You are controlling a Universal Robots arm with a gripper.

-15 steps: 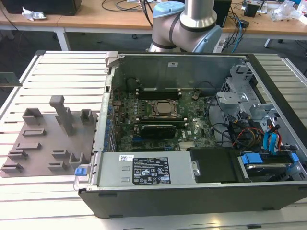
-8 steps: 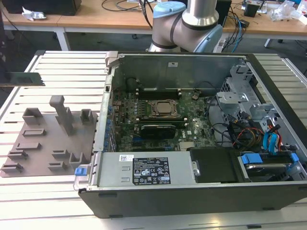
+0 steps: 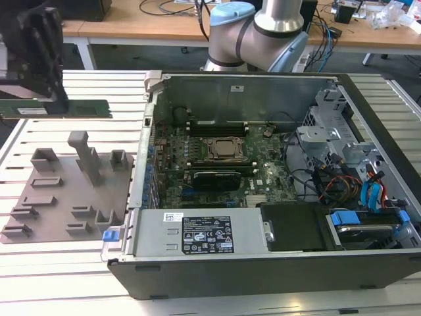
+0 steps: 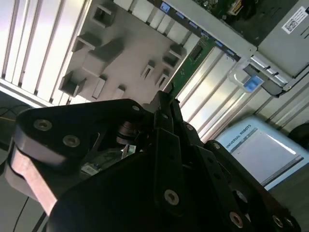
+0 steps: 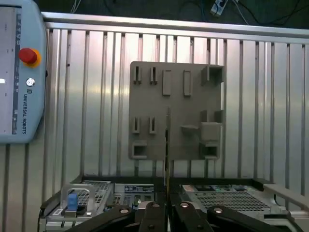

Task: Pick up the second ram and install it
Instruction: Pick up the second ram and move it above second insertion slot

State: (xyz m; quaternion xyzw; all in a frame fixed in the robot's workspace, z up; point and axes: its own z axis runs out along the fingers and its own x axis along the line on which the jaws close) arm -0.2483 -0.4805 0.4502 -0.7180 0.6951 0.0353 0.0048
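Green second ram (image 3: 85, 108) seems clamped in the gripper (image 3: 54, 99) above the slatted aluminium table (image 3: 59, 276).

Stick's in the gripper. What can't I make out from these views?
- Exterior view: the second ram runs off the picture's left edge, and the gripper covers part of it.
- First wrist view: the ram is edge-on, so its chips are hidden.
- Exterior view: the memory slots are too small to tell which are free.

so the arm (image 3: 273, 29) shows its silver-and-blue joint at the back, and the black gripper (image 3: 58, 99) hangs up high at the exterior view's left, pointing down, fingers (image 5: 152, 212) pinched tight on the second ram (image 3: 82, 108), carrying it level
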